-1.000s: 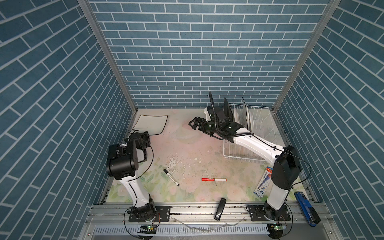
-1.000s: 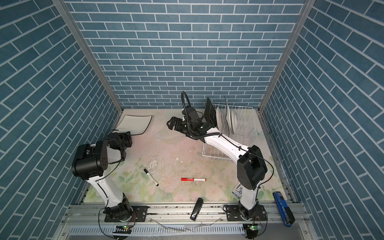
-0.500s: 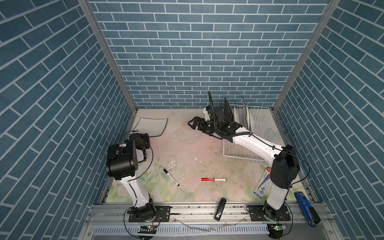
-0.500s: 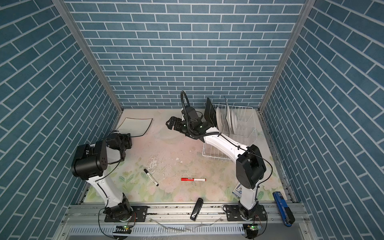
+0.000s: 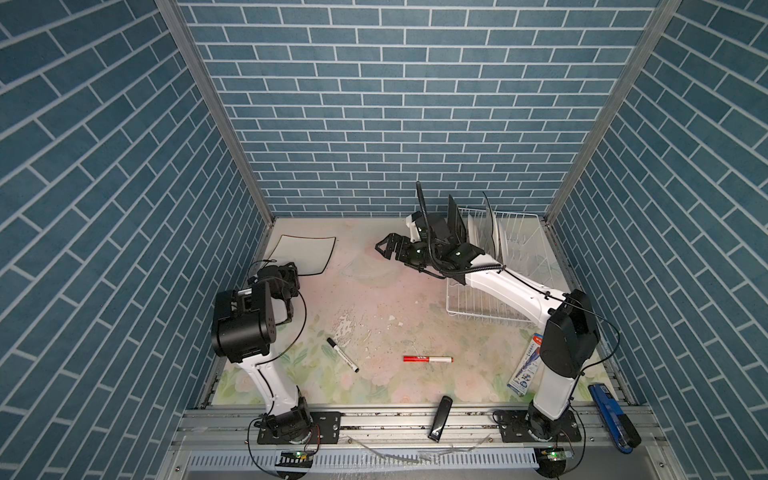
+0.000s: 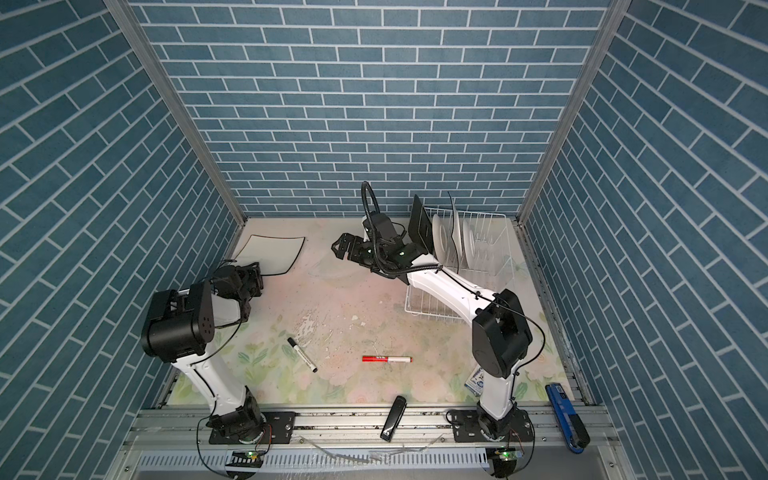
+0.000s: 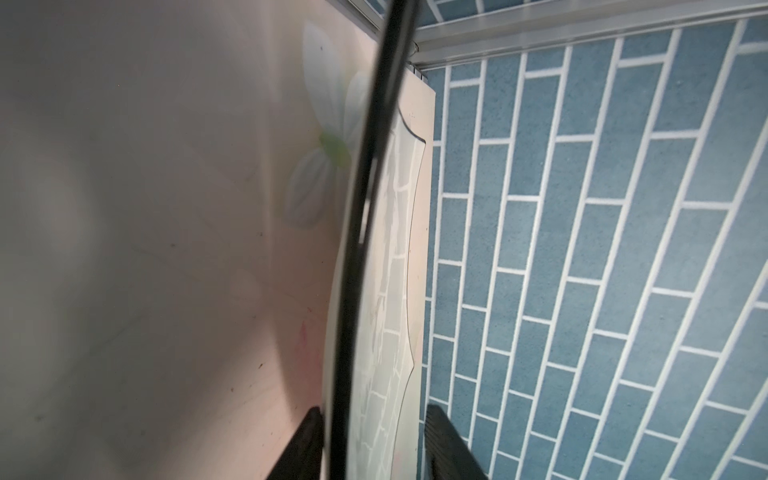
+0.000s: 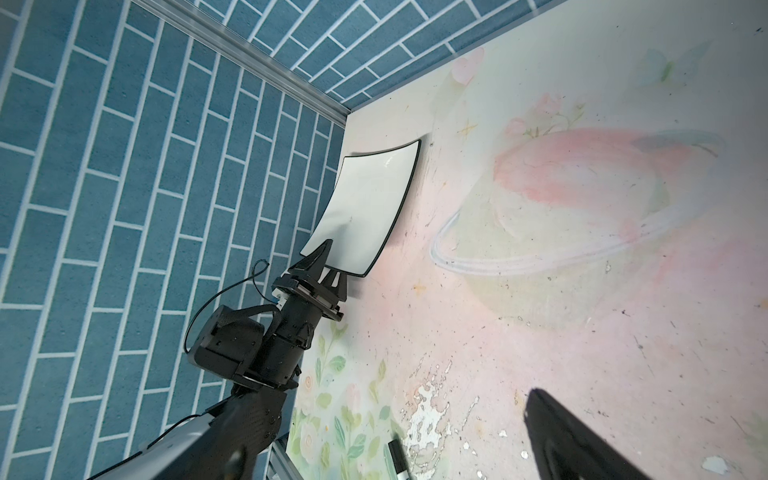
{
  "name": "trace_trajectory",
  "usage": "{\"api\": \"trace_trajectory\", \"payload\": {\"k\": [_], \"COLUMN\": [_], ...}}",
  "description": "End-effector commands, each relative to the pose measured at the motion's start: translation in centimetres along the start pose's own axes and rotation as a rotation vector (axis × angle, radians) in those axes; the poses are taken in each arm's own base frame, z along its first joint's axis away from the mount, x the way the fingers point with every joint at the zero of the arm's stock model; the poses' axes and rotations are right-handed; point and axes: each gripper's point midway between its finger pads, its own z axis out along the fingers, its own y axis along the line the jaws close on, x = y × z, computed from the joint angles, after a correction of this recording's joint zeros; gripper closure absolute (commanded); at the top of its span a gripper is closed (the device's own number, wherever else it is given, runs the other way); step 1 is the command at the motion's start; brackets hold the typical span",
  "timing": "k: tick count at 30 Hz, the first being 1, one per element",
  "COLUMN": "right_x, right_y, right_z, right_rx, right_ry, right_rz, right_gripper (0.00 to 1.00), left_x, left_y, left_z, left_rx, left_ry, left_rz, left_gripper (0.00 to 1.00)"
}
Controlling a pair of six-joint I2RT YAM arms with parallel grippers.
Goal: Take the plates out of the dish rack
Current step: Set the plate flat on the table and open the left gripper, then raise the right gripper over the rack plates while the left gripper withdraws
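The left gripper [image 8: 331, 257] has just let go. A moment ago its jaws were pressed onto the near edge of the white square plate [image 5: 305, 253], and now they stand parted on either side of that thin black rim. In the left wrist view one finger is close beside the rim and the other is clear of it. The plate, a touch raised a second ago, still has its near edge off the table [image 5: 374, 311] in the far left corner, close to the wall. That makes one plate nearly delivered, and the left arm looks almost free to back away without dragging it. The right gripper [image 5: 384, 249] has barely shifted. It hovers over the table just left of the dish rack [image 5: 519, 257], jaws spread wide and holding nothing. The rack sits at the far right and is not yet emptied: a black plate [image 5: 455, 222] stands on edge at its left end, with several white plates [image 6: 440, 232] upright behind it. The black plate is nearest the open right gripper, so it is probably the next one out.
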Motion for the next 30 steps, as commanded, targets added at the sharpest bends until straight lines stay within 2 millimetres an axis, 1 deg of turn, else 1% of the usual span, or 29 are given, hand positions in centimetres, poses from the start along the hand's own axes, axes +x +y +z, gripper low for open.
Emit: {"api": "trace_trajectory", "payload": {"k": [1,5,9,10,14,18,20,30], "right_x": [-0.7,-0.7,-0.7,-0.7,-0.6,-0.5,-0.5,-0.2], "right_y": [1.1,1.0,1.0,1.0,0.9,0.8,0.8,0.6], "right_z": [-0.3,-0.7,-1.0,-1.0,-1.3,-1.6,-1.7,-2.6], "right_rx": [-0.03,-0.027,-0.028,-0.027,-0.023,-0.023,-0.023,-0.02], "right_ry": [-0.014,-0.02,-0.023,-0.023,-0.027,-0.029,-0.03,-0.035], "right_rz": [0.019,0.018,0.016,0.015,0.016,0.017,0.016,0.017], "right_gripper": [0.01,0.01,0.01,0.01,0.01,0.01,0.01,0.01], "left_x": [-0.7,-0.7,-0.6,-0.4,-0.4,-0.2,-0.1,0.3], "left_y": [-3.2,-3.3,-2.9,-2.0,-1.7,-1.8,-1.5,-0.6], "left_z": [-0.8,-0.9,-1.1,-1.4,-1.8,-2.0,-2.2,-3.1], "left_rx": [0.087,0.082,0.054,0.031,0.004,-0.006,-0.016,-0.034], "left_ry": [-0.022,-0.022,-0.018,-0.015,-0.015,-0.003,-0.001,0.005], "left_rz": [0.035,0.033,0.03,0.03,0.041,0.051,0.05,0.051], "left_gripper": [0.47,0.36,0.31,0.29,0.23,0.2,0.19,0.16]}}
